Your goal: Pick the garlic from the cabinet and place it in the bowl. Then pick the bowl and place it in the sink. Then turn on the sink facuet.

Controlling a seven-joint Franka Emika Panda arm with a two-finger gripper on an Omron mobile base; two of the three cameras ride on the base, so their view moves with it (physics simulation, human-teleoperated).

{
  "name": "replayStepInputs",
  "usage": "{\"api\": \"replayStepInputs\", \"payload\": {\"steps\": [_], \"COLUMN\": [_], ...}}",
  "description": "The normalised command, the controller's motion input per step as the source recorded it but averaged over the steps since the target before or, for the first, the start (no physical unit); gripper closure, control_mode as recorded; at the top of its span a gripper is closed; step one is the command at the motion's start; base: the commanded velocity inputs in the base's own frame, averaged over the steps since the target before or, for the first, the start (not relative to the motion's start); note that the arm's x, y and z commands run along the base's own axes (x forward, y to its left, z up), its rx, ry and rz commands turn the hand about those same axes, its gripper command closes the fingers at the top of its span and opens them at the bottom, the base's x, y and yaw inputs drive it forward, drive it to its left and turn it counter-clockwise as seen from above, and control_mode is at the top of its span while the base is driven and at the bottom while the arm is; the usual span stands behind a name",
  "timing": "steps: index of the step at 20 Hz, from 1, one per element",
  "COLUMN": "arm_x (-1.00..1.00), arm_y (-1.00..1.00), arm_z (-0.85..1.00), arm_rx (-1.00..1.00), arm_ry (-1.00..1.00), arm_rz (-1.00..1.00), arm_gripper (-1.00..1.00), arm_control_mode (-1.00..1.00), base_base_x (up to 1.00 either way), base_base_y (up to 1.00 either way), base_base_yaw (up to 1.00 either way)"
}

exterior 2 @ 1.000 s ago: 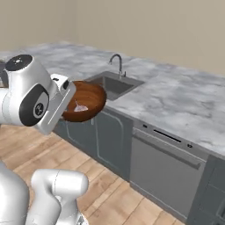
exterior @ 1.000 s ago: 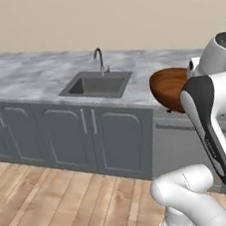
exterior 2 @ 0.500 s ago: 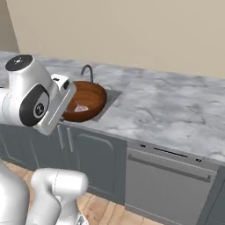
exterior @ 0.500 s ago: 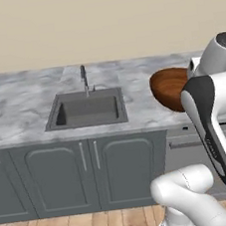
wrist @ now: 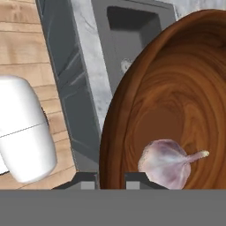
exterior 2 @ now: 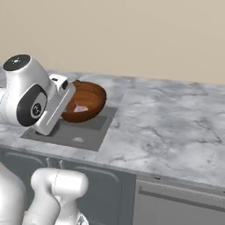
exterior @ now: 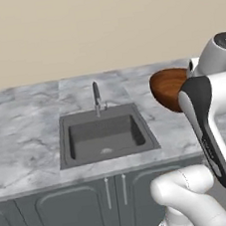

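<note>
Grey-veined marble tabletop (exterior: 28, 145) runs along the beige wall, and set into it is the dark sink (exterior: 105, 136), a rectangular basin holding nothing but its pale drain spot. At the basin's back edge the slim faucet (exterior: 96, 98) stands upright. To the right of the sink, lifted clear of the tabletop, is the reddish-brown bowl (exterior: 167, 88), partly hidden behind the white arm in the left base view. In the right base view the bowl (exterior 2: 88, 101) hangs over the sink's (exterior 2: 83, 129) right part, tilted a little, its open side facing up and toward the camera. Inside it a pale lump rests on the bottom; the hand view shows this to be the garlic (wrist: 170, 163), a whitish-purple bulb lying on its side against the glossy grained inside of the bowl (wrist: 176, 101), stalk pointing right. The claw (wrist: 110, 178) is pinching the bowl's rim at the bottom of the hand view, one dark fingertip outside the wall and the other inside, just beside the garlic. Beyond the rim in that view lie the sink (wrist: 132, 39), the strip of marble, grey cupboard fronts and wooden floor (wrist: 22, 48).
</note>
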Motion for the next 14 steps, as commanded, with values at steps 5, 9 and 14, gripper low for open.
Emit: {"api": "replayStepInputs", "payload": {"steps": [5,9,14], "arm_x": [0.00,0.00,0.00], "arm_y": [0.00,0.00,0.00], "arm_z": [0.00,0.00,0.00], "arm_rx": [0.00,0.00,0.00], "arm_ry": [0.00,0.00,0.00], "arm_rz": [0.00,0.00,0.00], "arm_gripper": [1.00,1.00,1.00], "arm_control_mode": [1.00,1.00,1.00], "base_base_x": [0.50,0.34,0.67], "base_base_y": [0.11,0.22,0.00], "base_base_yaw": [-0.34,-0.06,0.04]}}
